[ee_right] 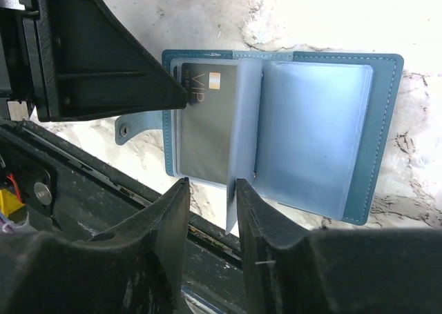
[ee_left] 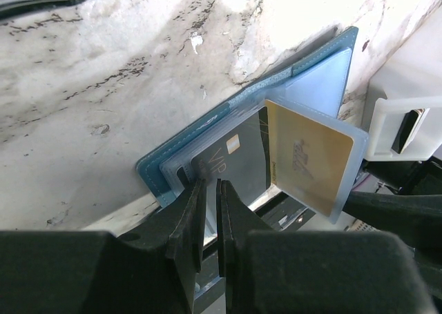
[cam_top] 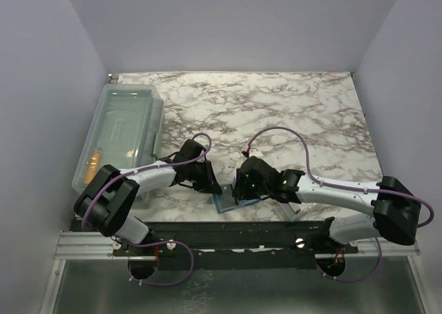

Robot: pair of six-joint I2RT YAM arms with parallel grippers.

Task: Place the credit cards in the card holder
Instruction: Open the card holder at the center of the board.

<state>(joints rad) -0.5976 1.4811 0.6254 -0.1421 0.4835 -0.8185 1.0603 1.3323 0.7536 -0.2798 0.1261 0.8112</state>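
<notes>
The teal card holder (ee_right: 383, 121) lies open at the table's near edge (cam_top: 226, 202), its clear sleeves fanned out. A dark card marked VIP (ee_right: 204, 121) sits in the left sleeve. One sleeve stands upright with a golden credit card (ee_left: 311, 159) inside it. My left gripper (ee_left: 209, 184) is nearly shut, its fingertips on the dark card (ee_left: 235, 159). My right gripper (ee_right: 209, 183) is open around the upright sleeve (ee_right: 243, 114), whose lower edge touches the right finger (ee_right: 259, 210). In the top view both grippers, left (cam_top: 213, 188) and right (cam_top: 242, 193), crowd over the holder.
A large clear plastic bin (cam_top: 121, 138) stands at the left with something orange inside. The black frame rail (cam_top: 228, 232) runs just below the table edge, right under the holder. Grey walls close in on three sides of the marble table (cam_top: 290, 114).
</notes>
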